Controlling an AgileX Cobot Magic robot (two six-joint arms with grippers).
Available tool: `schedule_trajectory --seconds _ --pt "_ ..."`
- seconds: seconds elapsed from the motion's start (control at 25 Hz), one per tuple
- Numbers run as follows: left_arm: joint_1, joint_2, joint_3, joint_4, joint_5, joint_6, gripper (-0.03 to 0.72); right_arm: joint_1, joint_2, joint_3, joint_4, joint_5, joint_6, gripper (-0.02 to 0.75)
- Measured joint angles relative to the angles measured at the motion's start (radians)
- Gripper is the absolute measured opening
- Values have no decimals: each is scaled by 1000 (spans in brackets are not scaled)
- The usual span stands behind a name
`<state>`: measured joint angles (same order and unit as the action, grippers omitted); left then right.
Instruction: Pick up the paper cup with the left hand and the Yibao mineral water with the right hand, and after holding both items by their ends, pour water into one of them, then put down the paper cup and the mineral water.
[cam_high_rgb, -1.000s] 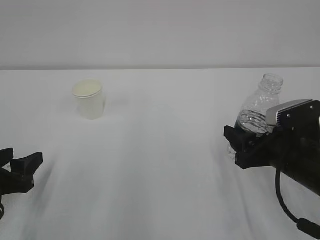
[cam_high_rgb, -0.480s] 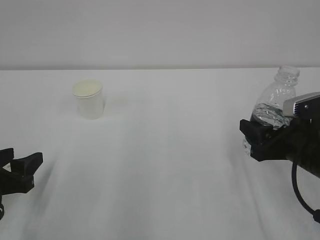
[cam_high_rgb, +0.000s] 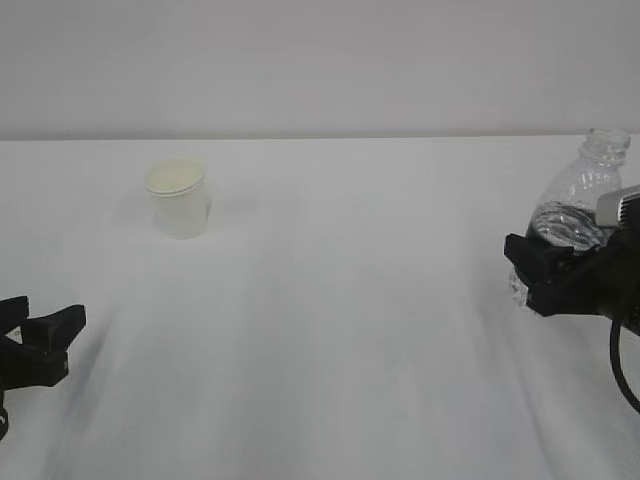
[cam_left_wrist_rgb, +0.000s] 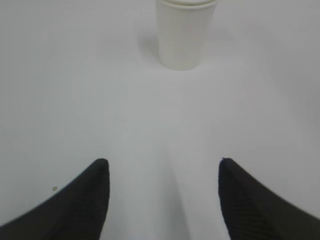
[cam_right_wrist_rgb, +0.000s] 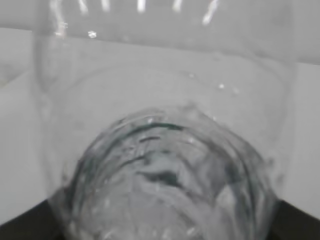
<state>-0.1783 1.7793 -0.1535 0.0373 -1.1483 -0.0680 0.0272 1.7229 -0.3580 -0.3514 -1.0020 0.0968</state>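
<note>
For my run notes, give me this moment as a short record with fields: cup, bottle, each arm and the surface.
paper cup: upright on the table, far left, untouched
Yibao mineral water: capless, tilted, held at its lower part, far right
left hand: low at the left edge, jaws open and empty, facing the cup
right hand: jaws closed around the bottle
table: white, plain

A: What does the left hand look like, lower left?
B: Matte black, blocky fingers.
A: The right hand?
B: Black too, with a grey-white block and a black cable.
</note>
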Motion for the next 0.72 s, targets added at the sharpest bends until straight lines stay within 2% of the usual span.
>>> schedule_trajectory --seconds 0.24,0.72 --pt "0 0 0 0 0 0 490 0 -1 0 -127 -13 51 468" --pt "0 0 0 0 0 0 489 0 -1 0 -184 -18 81 468"
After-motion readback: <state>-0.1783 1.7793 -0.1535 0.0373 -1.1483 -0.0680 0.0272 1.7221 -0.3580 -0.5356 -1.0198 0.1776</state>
